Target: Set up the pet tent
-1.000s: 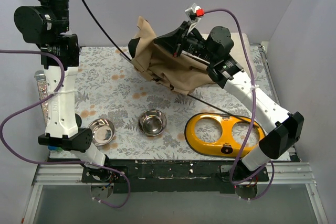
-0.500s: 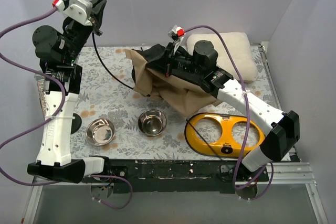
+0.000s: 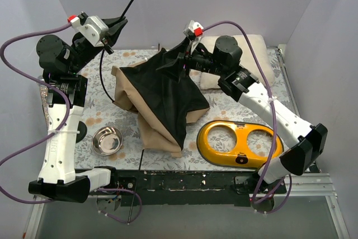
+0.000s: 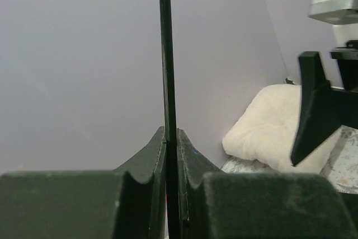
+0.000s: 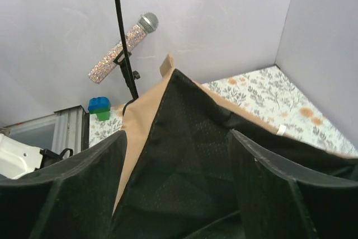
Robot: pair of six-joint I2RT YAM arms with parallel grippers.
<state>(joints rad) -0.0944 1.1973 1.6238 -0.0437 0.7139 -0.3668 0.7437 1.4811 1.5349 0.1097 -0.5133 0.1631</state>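
Left gripper [image 4: 172, 138]: jaws closed on a thin black rod [image 4: 166, 54]. The rod passes straight up between them. In the top view this gripper [image 3: 117, 25] is raised above the table's far-left corner. The rod's free end [image 3: 130, 3] points up and away, and its lower run curves down to the left side of the pet tent.

Right gripper [image 5: 176, 138]: fingers [image 5: 279, 194] wide apart, with the tent's black lining between them. Contact with the fabric cannot be confirmed. In the top view it [image 3: 173, 62] stands at the tent's far edge.

Pet tent [image 3: 162, 99]: at mid-table, slumped, not erect, black lining uppermost, a tan fold reaching toward the near edge.

Table [image 3: 126, 82]: floral cover.
- Steel bowl [image 3: 107, 140] near the near-left corner, apart from the tent.
- Yellow two-hole bowl stand [image 3: 224, 138] along the near edge at right, just beside the tent.
- Cream cushion [image 3: 249, 46] at the far-right corner.
- Glitter microphone [image 5: 123, 48] by the left edge.
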